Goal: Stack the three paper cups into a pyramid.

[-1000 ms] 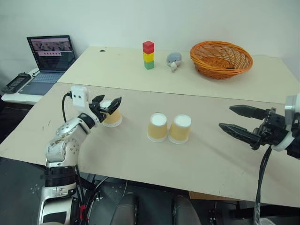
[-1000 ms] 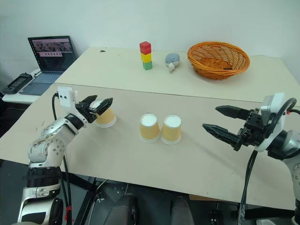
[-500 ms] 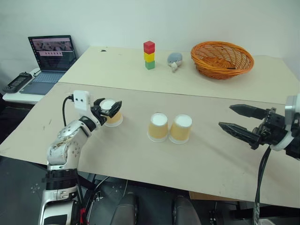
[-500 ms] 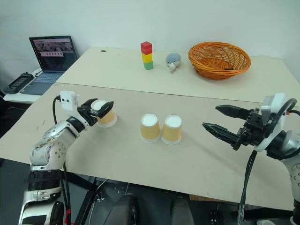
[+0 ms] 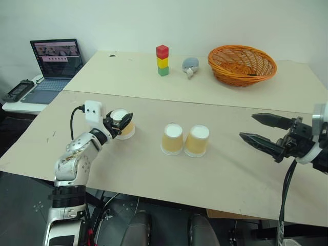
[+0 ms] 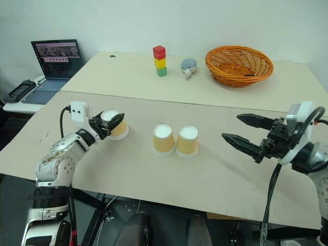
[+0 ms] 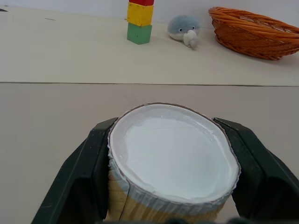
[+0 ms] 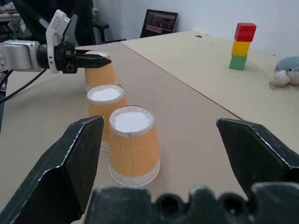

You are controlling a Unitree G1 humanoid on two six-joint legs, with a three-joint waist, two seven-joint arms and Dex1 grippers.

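Yellow-orange paper with a white base is what my left gripper has between its black fingers: the lone cup on the left of the near table, standing upside down. My fingers sit closed against its sides near the top, one on each side, and the cup rests on the table, not yet lifted as far as I can judge.

To its right, near the middle of the table, the other two cups stand upside down side by side and touching, ready as the bottom row of the pyramid. My right gripper hangs over the right part of the table, well apart from them, with its fingers spread wide and nothing in them.

So I take this as the grasp of the third cup, with the base pair already set. Next, I would raise the cup straight up, carry it right until it is above the seam between the two, and set it down with its rim bridging both white bases. The paper wall is thin, so the squeeze must stay gentle, and any sideways knock against the pair would spoil the row.
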